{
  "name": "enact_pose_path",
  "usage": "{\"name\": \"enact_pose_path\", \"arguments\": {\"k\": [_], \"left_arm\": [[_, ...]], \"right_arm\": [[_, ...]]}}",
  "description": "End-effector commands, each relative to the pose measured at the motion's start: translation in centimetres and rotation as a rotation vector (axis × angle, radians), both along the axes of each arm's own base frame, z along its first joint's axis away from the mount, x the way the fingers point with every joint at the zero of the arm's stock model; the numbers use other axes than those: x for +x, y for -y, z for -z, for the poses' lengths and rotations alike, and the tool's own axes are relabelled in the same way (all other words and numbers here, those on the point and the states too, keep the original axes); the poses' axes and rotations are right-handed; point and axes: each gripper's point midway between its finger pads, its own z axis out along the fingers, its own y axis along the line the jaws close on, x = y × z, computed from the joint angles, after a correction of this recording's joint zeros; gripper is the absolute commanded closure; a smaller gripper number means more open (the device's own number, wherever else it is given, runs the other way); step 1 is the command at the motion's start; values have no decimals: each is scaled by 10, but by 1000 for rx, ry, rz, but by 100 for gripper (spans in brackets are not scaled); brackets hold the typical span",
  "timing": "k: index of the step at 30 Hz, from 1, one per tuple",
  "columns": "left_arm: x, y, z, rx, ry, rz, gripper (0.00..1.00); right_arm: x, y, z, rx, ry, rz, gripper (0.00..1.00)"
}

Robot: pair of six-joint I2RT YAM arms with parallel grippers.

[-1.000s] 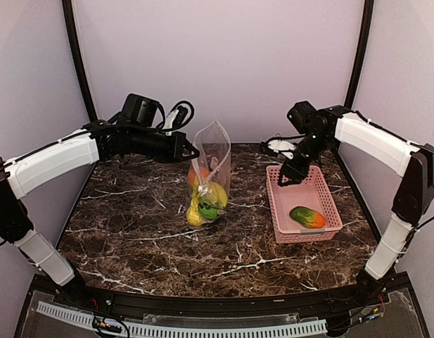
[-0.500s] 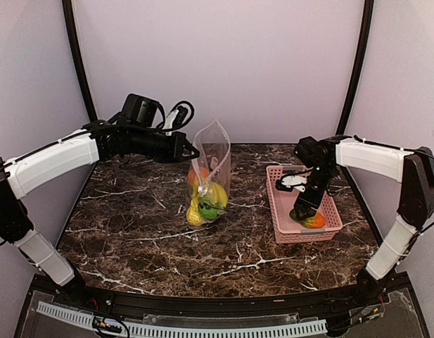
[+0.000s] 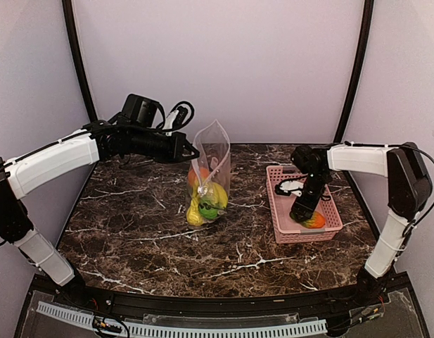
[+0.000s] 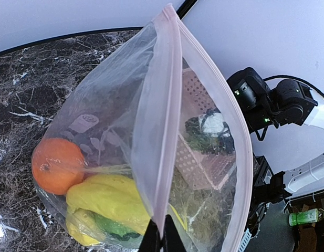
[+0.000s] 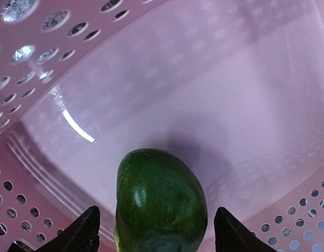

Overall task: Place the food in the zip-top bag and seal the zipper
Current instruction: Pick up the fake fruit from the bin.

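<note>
The clear zip-top bag (image 3: 211, 172) stands upright mid-table with its mouth open, holding an orange (image 4: 56, 165), yellow pieces (image 4: 106, 197) and a green piece (image 4: 117, 228). My left gripper (image 3: 190, 151) is shut on the bag's pale pink zipper strip (image 4: 164, 121); in the left wrist view (image 4: 162, 242) the fingers pinch that edge. My right gripper (image 3: 301, 213) is down inside the pink basket (image 3: 329, 190), open, its fingertips either side of a green and orange piece of food (image 3: 315, 220). In the right wrist view (image 5: 157, 231) the green end (image 5: 160, 202) sits between the open fingers.
The pink basket (image 5: 246, 105) walls enclose the right gripper closely. Black frame posts stand at the back corners. A black cable bundle (image 3: 180, 113) hangs behind the left arm.
My right gripper has dropped from above the basket's far end into the basket and come over the green and orange piece. The left arm and bag have not moved.
</note>
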Motion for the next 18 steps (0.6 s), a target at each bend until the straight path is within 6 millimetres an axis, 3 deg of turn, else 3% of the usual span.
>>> {"name": "enact_pose_path", "arguments": {"k": [1,6,11,15,18], "left_arm": [[-4,-3,2,12,-5,4,99],[-4,-2,4,12,-11,5,99],[-5,-3,4,13,-12,5,99],[-5,-4,5,12,-14,4,99],[-6,-3,6,11,-18,8,99]], "right_arm": [[2,7,13,-23,-7,14,29],[3,12,21,-45,-14,21,33],[4,13,19,-40,-14,28,46],[10,10,7,-25,-2,32,66],[17,7,-13,-6,33,37,70]]}}
